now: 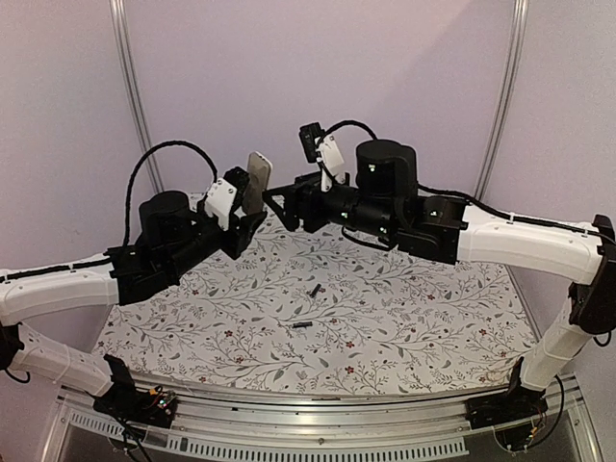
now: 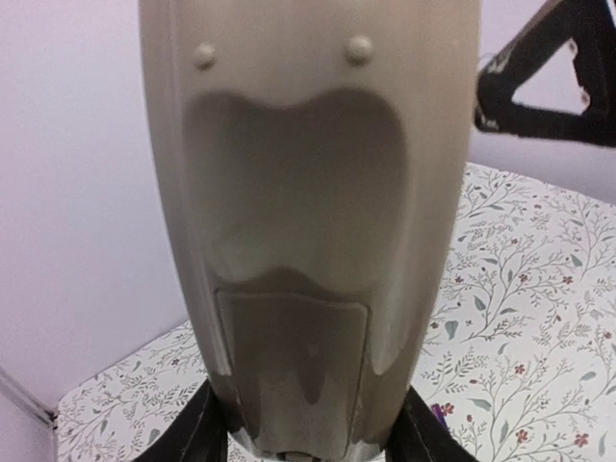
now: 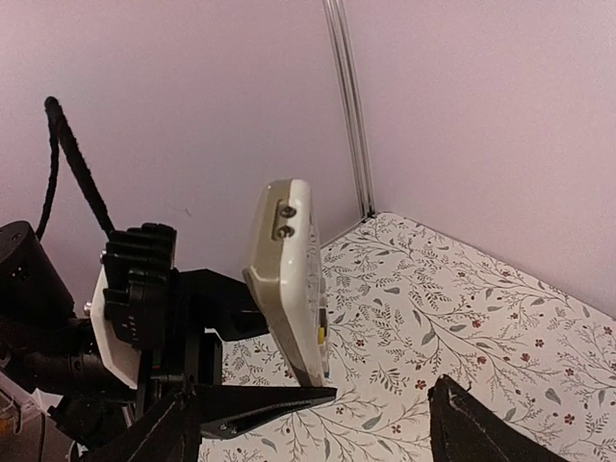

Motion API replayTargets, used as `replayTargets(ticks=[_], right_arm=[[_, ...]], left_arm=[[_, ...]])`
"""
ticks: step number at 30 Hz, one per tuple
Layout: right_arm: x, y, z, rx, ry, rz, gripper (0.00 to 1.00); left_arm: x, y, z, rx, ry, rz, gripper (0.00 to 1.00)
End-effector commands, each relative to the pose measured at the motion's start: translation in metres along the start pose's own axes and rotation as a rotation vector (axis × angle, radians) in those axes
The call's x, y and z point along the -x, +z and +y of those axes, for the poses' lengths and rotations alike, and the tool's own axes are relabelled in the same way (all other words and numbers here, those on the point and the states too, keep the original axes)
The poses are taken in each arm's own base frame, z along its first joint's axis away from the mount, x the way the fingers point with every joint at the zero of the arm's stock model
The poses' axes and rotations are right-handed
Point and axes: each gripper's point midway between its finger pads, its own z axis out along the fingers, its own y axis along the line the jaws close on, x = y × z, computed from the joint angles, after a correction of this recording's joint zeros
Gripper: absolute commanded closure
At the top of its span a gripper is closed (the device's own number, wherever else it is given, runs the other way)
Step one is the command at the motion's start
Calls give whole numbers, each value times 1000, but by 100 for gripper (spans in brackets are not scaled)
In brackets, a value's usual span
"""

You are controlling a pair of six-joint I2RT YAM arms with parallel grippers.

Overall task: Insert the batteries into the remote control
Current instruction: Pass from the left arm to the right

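From above, we see the remote control point(image 1: 258, 179) lifted off the table. Its long axis is near upright, the free end toward 12 o'clock, and the grey-tan back is turned our way. The left claw point(image 1: 250, 214) pinches its lower end, the jaws partly closed on its sides. The right claw point(image 1: 279, 207) stands just beside the remote at 3 o'clock. The batteries point(image 1: 315, 289) lie on the floral cloth point(image 1: 423, 308), well apart from the remote at about 5 o'clock. One is slanted from 1 to 7 o'clock. The other sits nearer the arm bases and runs from 3 to 9 o'clock. They are near each other but not touching.

In the left wrist view, the remote's back point(image 2: 298, 192) fills the frame and hides much of the cloth. Its axis runs 6 to 12 o'clock, with two small bumps near the top, a hollow at the middle and a cover panel point(image 2: 294, 351) toward 6 o'clock. Black fingers point(image 2: 188, 438) flank its lower end. Part of the right claw shows at 2 o'clock, apart from the remote.

In the right wrist view, we see the remote point(image 3: 287, 279) edge-on and upright, its top leaning slightly toward 11 o'clock. The back faces 9 o'clock and the white buttoned front faces 3 o'clock. The left claw grips it from the 9 o'clock side. The right claw's own fingers point(image 3: 481, 428) stand wide apart with nothing between them. One tip of the left claw is just below the remote. A black cable point(image 3: 82, 173) rises at 10 o'clock.
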Motion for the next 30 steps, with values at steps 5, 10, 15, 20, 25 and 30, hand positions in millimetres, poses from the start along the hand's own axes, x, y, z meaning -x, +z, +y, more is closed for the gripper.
replayTargets(ticks=[5,10,15,20,25,30], right_arm=[[21,-24,-7,-96,86,134,18],[12,-10,-14,-83,147,247,19],[1,-1,2,46,178,322,25],[-22,14,8,78,181,407,31],[-33,20,0,39,182,425,43],[-29,20,-12,-4,193,413,46]], left_arm=[[-2,-2,0,4,258,34,100],[-8,-9,-11,-60,331,23,100],[-14,-12,-11,-63,384,24,100],[-21,-7,-15,-79,393,52,100],[-22,-8,-17,-90,397,51,100],[-29,-7,-22,-118,413,61,100]])
